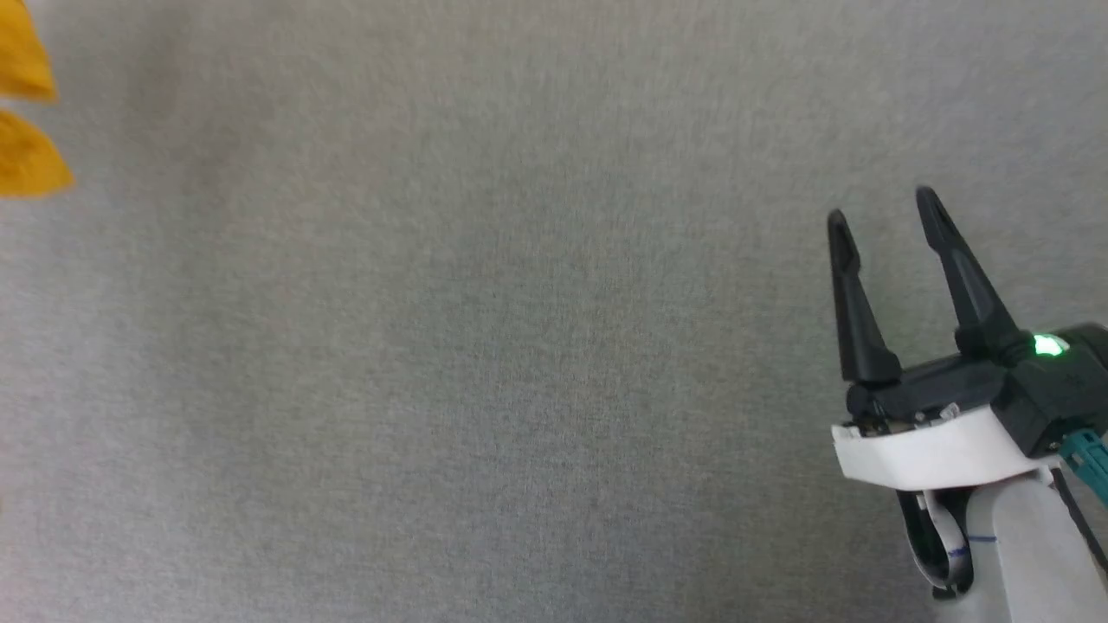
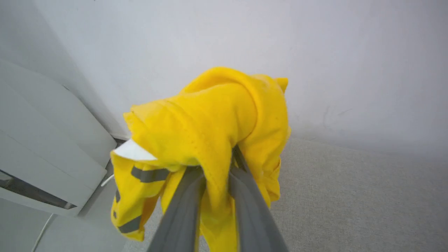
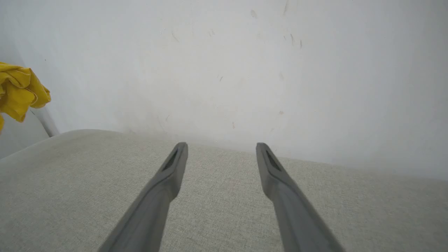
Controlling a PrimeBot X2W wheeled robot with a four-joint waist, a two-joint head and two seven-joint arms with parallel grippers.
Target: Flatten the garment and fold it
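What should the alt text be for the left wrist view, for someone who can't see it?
The left gripper is shut on a bunched mustard-yellow T-shirt, which droops around its two dark fingers. Behind it are a white wall and a grey fabric surface.

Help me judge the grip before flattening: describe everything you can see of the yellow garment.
The garment is bright yellow, soft cotton-looking cloth with stitched hems, bunched into a crumpled bundle. A white patch and dark bars show on its hanging folds. The left claw is shut on a fold, holding the bundle above the grey fabric surface, with loose ends drooping beside the fingers. It is neither flat nor folded.
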